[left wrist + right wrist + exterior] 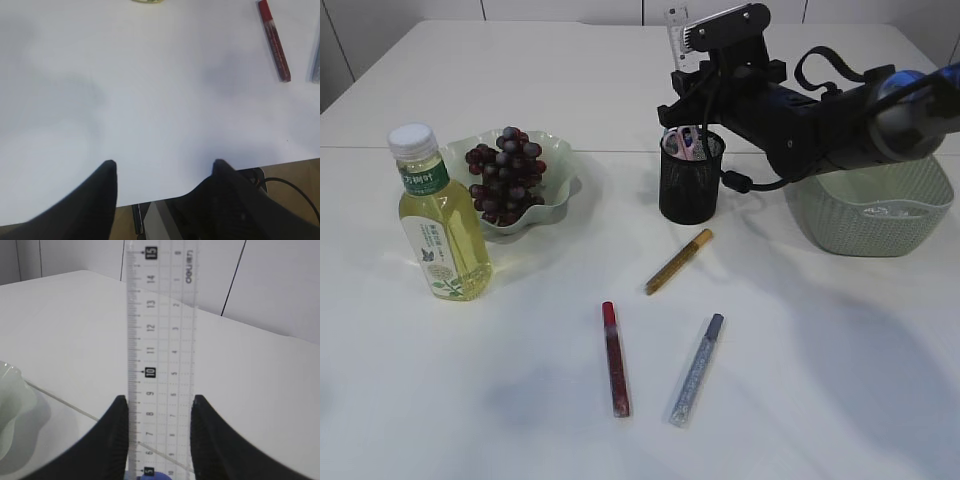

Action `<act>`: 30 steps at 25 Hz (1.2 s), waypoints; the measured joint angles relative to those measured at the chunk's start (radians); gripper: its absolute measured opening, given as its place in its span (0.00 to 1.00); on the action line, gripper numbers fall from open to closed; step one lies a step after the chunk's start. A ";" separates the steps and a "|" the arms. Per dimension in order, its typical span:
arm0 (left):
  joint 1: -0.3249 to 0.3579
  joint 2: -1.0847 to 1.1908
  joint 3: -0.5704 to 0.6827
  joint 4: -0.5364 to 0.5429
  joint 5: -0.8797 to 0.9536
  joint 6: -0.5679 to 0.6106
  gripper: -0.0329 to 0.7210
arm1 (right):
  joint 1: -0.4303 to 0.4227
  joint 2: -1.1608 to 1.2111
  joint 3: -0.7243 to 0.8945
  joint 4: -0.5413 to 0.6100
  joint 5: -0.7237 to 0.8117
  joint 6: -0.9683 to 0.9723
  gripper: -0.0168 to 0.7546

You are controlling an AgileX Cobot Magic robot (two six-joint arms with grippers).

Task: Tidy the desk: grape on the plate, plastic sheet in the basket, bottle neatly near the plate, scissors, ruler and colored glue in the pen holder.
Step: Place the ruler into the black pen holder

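Right gripper (156,412) jaws clamp the ruler (160,340) upright above the pen holder (691,177); left gripper (165,170) jaws gape, released, empty.

Right arm (820,125) in the exterior view is all matte black and chunky, a blue band showing near its far joint, a black cable looping off the side — and a flat black camera bracket perched on top; up close, each hand (157,440) shows two ridged, dark, tapered fingers (95,200), rounded at the tips
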 joint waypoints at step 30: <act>0.000 0.000 0.000 0.000 0.000 0.000 0.62 | 0.000 0.022 -0.005 0.004 0.068 0.026 0.43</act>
